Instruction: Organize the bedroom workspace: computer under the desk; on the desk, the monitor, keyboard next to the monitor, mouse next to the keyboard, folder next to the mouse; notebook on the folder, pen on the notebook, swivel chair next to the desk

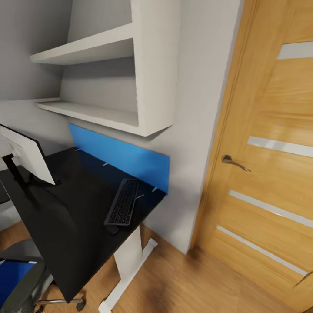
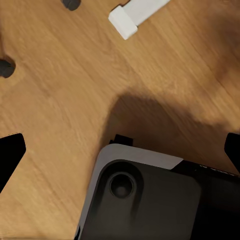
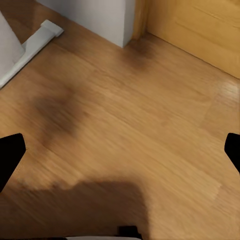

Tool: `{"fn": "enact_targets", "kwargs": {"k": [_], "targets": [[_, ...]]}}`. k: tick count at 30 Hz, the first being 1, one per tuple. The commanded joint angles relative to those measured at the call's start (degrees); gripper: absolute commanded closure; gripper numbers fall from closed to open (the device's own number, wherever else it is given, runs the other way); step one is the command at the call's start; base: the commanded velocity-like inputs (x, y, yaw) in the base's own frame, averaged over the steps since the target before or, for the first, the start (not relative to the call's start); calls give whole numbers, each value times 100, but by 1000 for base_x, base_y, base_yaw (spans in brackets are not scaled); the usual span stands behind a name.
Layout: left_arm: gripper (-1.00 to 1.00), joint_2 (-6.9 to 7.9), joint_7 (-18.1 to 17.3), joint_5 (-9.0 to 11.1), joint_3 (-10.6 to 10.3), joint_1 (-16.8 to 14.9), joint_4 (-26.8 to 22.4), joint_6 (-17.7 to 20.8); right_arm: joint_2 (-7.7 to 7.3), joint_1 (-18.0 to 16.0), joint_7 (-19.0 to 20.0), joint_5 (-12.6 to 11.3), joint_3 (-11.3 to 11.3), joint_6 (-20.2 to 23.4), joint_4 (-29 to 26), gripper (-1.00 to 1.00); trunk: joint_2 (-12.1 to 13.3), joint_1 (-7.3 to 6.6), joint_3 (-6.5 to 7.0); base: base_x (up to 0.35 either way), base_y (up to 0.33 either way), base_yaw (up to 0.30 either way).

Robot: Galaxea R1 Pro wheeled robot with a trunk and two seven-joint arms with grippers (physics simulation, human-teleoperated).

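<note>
The desk point(image 1: 65, 217) has a glossy black top, a blue back panel and white legs. The monitor point(image 1: 27, 153) stands at its left end, white back towards me. The keyboard point(image 1: 124, 202) lies near the right end, with a small dark mouse point(image 1: 112, 229) at its near end. At the lower left, the grey swivel chair point(image 1: 30, 284) holds the blue folder point(image 1: 9, 278) on its seat. My left gripper point(image 2: 120, 155) and right gripper point(image 3: 120, 155) hang open over the wood floor, holding nothing. The computer, notebook and pen are out of view.
White wall shelves point(image 1: 108, 78) hang above the desk. A wooden door point(image 1: 269, 165) with frosted strips stands to the right. The desk's white foot point(image 2: 135, 15) point(image 3: 30, 45) and chair castors point(image 2: 6, 67) rest on the plank floor. My dark base point(image 2: 145, 200) sits below the left gripper.
</note>
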Motion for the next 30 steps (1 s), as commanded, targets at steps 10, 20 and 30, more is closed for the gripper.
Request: {"fn": "enact_targets", "kwargs": {"k": [10, 20, 30], "targets": [[-100, 4, 21, 19, -34, -5, 5, -18, -6, -2, -22, 7, -4, -77, 2, -100, -8, 2, -9, 0, 0, 281], [-100, 7, 21, 19, -34, -5, 5, -23, -7, -2, -23, 18, -4, -79, 2, -100, -8, 2, -9, 0, 0, 284], [-100, 7, 21, 20, -34, -5, 5, -26, -7, -4, -26, 16, -10, -79, 2, -100, -8, 2, -9, -115, 0, 284]]}}
